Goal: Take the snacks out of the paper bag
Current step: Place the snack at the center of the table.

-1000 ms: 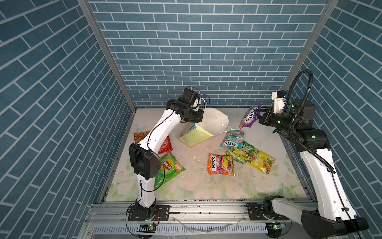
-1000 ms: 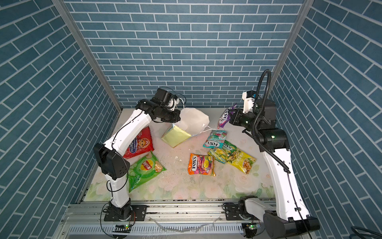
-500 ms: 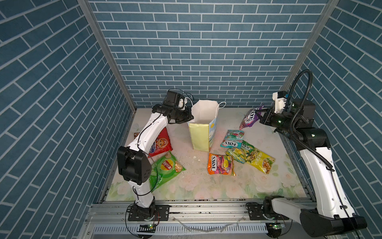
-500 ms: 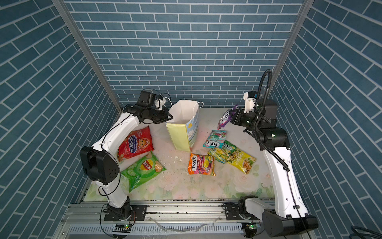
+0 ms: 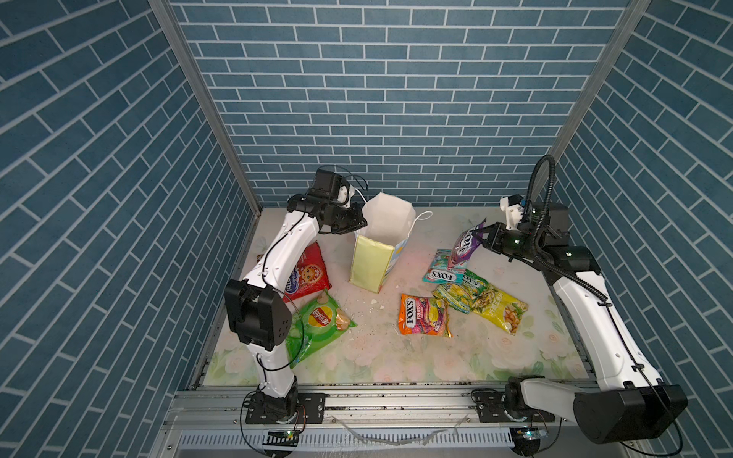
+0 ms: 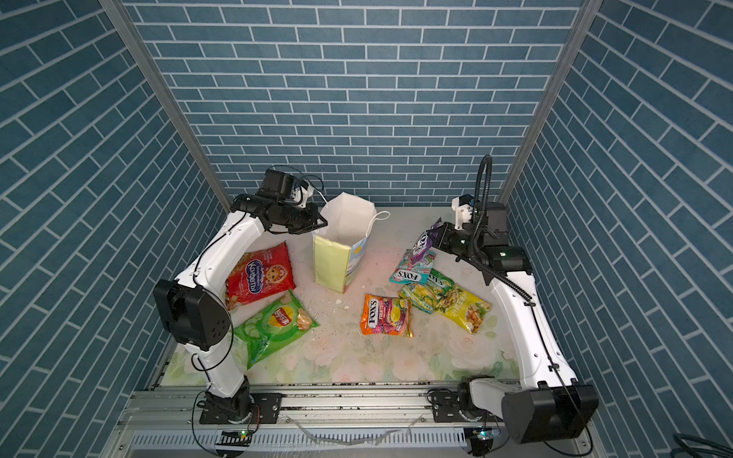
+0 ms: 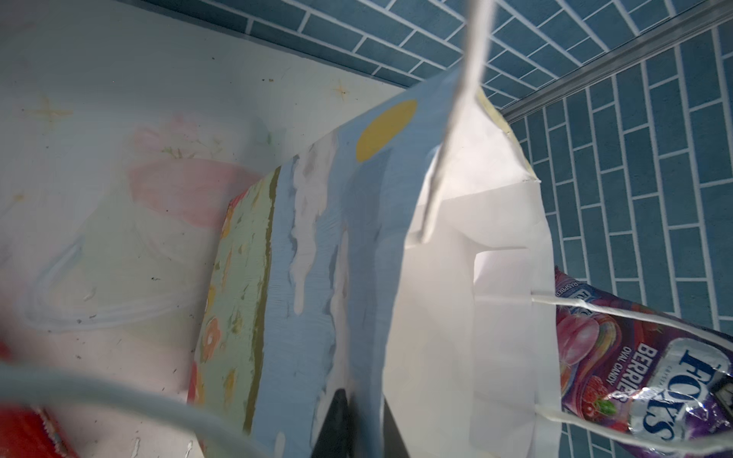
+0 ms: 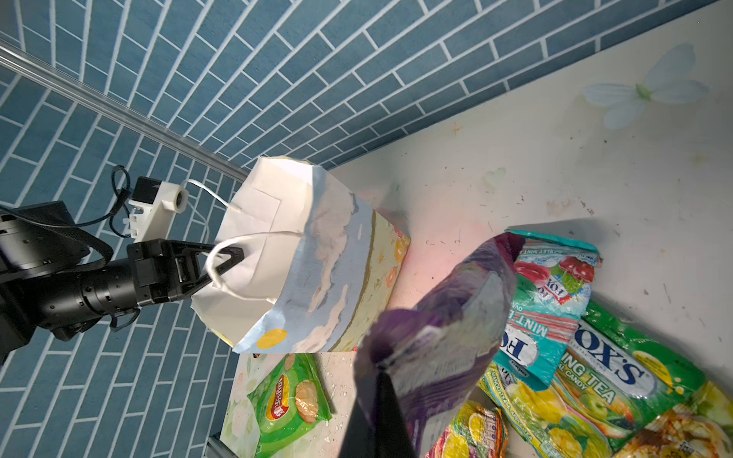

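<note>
We see the left arm arched up from the near edge, forearm level, with the left gripper (image 5: 358,227) at the rim of the upright paper bag (image 5: 373,265). Its fingers (image 8: 190,250) straddle the bag's wall, and we cannot tell whether they pinch it. The right arm stands along the side wall, wrist bent inward. The right gripper (image 5: 483,237) is clamped on a purple FOX'S packet (image 5: 463,246), held above the table (image 5: 396,357) to the right of the bag.

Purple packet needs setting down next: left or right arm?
Right. The right gripper holds the purple packet in the air by the teal packet; the left gripper is at the rim of the bag, farther off.
</note>
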You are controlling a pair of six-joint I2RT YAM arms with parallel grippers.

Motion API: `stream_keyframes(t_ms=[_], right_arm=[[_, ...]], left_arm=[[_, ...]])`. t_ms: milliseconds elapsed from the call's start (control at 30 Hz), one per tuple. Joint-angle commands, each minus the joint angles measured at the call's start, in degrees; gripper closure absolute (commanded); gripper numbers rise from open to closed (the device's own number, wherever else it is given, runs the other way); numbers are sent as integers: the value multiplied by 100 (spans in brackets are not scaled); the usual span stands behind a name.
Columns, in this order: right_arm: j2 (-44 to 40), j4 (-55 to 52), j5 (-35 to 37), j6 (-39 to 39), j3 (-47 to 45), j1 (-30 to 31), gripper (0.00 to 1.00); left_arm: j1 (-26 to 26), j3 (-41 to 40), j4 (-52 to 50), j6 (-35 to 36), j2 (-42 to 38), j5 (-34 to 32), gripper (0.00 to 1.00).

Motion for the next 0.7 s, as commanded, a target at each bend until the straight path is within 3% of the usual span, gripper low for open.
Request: stream_keyframes(t_ms=[0,233,533,667], right_arm=[[-12,514,-214,191,-32,-17,100],[71,542,-257,213,-14,-13,100],[185,616,-337,275,-66,3,100],[203,664,-355,309,-93,16,100]], left_arm=[[18,117,-354,250,187,-204,86],[19,-3,-367,304,213,-424,80],[14,338,-677,531,134,-931,49],[18,411,-667,576,81,-1017,45]])
